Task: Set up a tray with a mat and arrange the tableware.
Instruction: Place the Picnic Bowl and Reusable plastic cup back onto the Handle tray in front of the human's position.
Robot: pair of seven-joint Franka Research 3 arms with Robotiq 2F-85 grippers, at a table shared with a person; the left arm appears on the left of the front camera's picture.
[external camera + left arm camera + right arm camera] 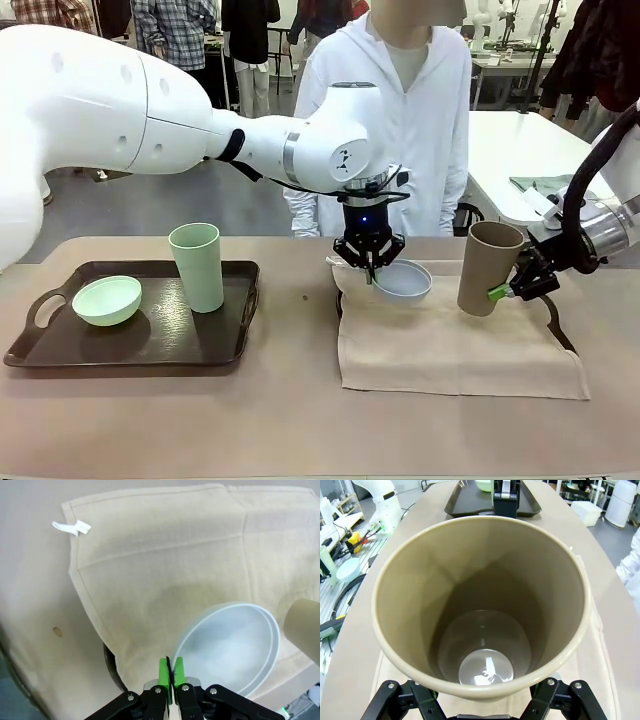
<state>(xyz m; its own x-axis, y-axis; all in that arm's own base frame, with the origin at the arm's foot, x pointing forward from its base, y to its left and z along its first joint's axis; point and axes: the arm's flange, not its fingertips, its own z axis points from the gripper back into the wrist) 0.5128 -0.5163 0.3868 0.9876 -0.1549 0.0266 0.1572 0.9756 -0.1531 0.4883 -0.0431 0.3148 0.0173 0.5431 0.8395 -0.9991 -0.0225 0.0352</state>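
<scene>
Left gripper (370, 262): pads pressed together on the left rim of the greyish white bowl (403, 282), which it pinches.
Bowl position: over the far left corner of the mat (450, 350), tilted. I cannot tell whether it touches the cloth.
Right gripper (503, 291): fingers clamped around the lower wall of the tan tumbler (488, 266).
Tumbler axis: near upright over the mat's far right part, mouth leaning towards the right arm.
Deciding relation: the bowl sits just beside the tumbler on the tumbler's left, with a narrow gap. Judged, setting either down calls for keeping that gap.
Tray under the mat (561, 335): a dark handle shows at the mat's right edge.
Other items: the mint bowl (107, 300) and pale green tumbler (197, 267) stand on a second tray (40, 352), well left of the mat.
Obstruction: the person (400, 120) stands beyond the mat's far edge, hands not over it.
</scene>
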